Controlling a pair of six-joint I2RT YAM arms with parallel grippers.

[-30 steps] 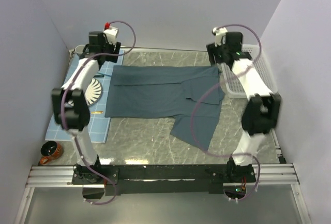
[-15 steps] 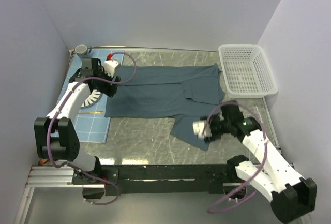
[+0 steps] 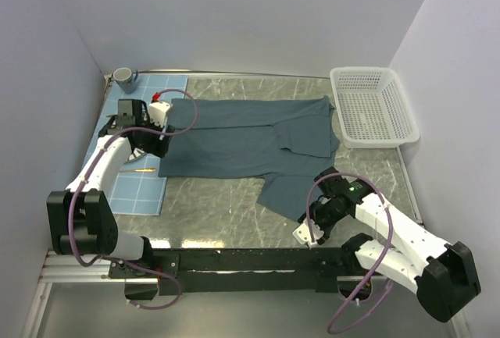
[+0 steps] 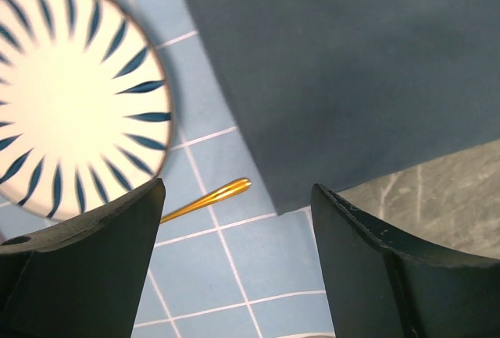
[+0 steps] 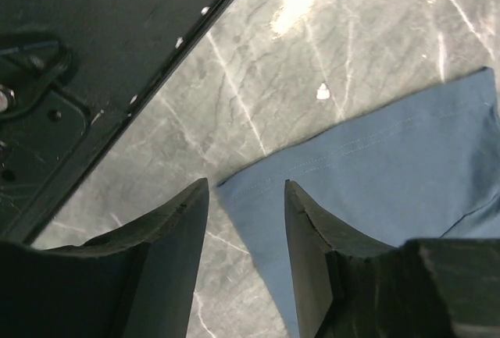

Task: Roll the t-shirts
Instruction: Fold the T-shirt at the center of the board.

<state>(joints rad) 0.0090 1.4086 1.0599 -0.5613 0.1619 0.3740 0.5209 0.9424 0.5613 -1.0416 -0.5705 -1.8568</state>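
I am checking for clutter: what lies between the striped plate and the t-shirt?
In the left wrist view, a strip of blue gridded placemat separates plate and t-shirt; a thin golden handle lies on it near the shirt's corner.

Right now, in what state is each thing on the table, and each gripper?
t-shirt: spread flat, not rolled, one sleeve toward the near edge.
left gripper: open, above the t-shirt's corner on the placemat.
right gripper: closing, over the sleeve's corner, holding nothing.
basket: upright, empty.
plate: on the placemat, nothing on it.
mug: upright, far left corner.
gold utensil: lying on the placemat beside the plate.
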